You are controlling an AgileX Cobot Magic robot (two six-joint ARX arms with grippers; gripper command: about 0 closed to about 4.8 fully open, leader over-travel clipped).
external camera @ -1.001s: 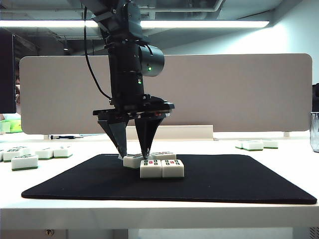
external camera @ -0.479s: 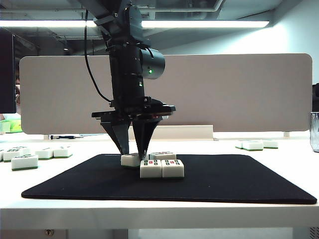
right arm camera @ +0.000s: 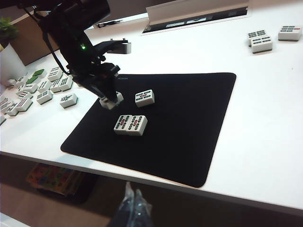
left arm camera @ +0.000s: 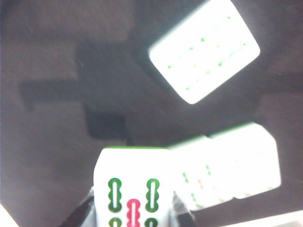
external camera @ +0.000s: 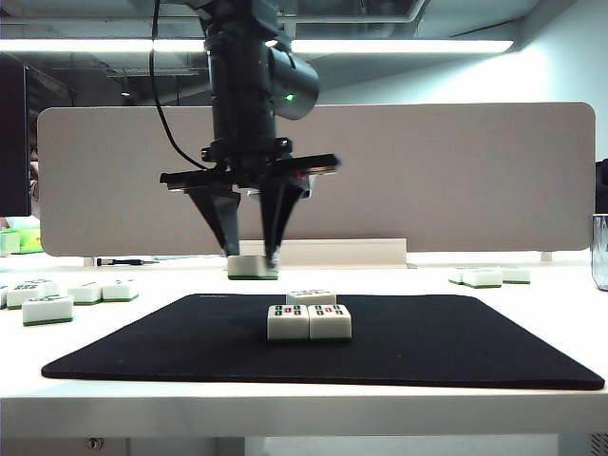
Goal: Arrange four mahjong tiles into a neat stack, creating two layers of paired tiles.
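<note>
White counter under strip lighting, screened off at the back.

The white counter (external camera: 532, 380) carries a black mat (external camera: 427, 347) with rounded corners, lying flat near its front edge. Behind it stands a long pale divider panel (external camera: 456, 171) with rounded ends, and a low white rail (external camera: 351, 252) runs along its foot. Above the panel, a bright fluorescent strip light (external camera: 399, 46) crosses a dark ceiling with exposed ducts, and a pale bluish wall (external camera: 570, 66) rises at the right. A clear glass (external camera: 599, 249) stands at the counter's right edge. Under the counter's near side, colourful boxes (right arm camera: 54, 178) sit low on the floor.
</note>
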